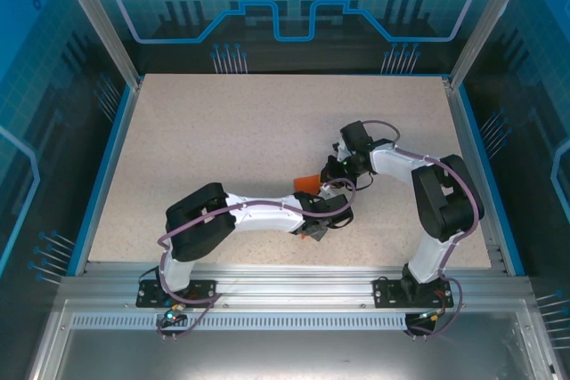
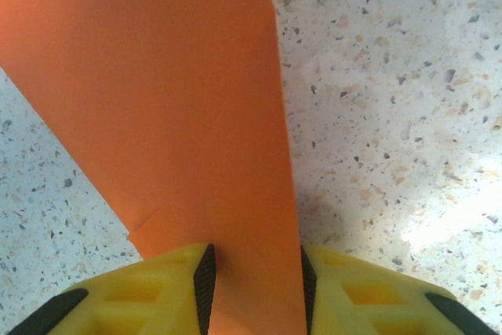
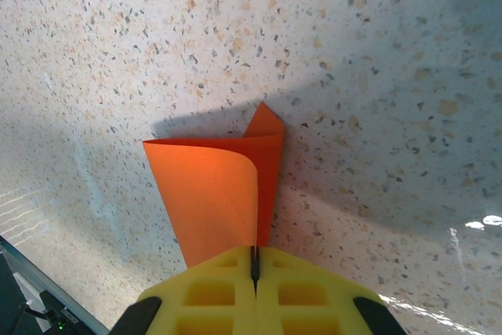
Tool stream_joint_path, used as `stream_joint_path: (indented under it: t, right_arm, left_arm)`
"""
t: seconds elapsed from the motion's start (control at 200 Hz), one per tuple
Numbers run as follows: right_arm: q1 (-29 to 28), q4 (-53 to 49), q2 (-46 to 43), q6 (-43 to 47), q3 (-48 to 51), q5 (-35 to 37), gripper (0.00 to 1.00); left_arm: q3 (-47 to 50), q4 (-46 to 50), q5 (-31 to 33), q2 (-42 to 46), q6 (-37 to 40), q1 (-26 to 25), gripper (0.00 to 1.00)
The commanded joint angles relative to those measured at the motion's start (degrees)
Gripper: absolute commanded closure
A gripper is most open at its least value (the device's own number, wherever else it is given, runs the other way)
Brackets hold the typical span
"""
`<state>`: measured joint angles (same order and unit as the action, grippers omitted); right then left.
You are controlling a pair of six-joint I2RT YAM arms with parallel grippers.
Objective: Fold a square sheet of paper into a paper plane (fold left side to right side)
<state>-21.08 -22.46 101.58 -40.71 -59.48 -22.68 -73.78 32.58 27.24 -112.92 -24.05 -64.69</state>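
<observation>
The square sheet of paper [image 1: 305, 182], orange-red and partly folded, lies near the middle of the speckled bench [image 1: 223, 131], where the two arms meet; the left arm reaches in from 7 o'clock and the right arm from 5 o'clock.

The right end effector [image 3: 255, 260] is closed, its yellow fingers pressed together and pinching the sheet's near edge. From that grip the sheet runs toward 12 o'clock. One layer curls over toward 9 o'clock and a small pointed corner [image 3: 265, 119] sticks up at 12 o'clock.

The left end effector [image 2: 255, 288] has its jaws standing apart, not clamped. The sheet passes between the black pads [image 2: 205, 284] and spreads out toward 11 o'clock. Its left edge slips beneath the left finger, and its right edge runs along the right pad.
</observation>
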Motion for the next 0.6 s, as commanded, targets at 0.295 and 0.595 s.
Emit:
stream_joint_path:
  t: [0.295, 0.595]
  right_arm:
    - [-1.0, -2.4, 0.6, 0.7, -1.5, 1.7, 1.00]
    - [1.7, 1.6, -7.3, 3.7, 1.5, -0.7, 0.68]
  left_arm:
    - [-1.0, 0.5, -0.2, -2.1, -1.4, -0.4, 0.76]
    - [4.6, -5.0, -5.0, 2.4, -2.6, 2.4, 0.82]
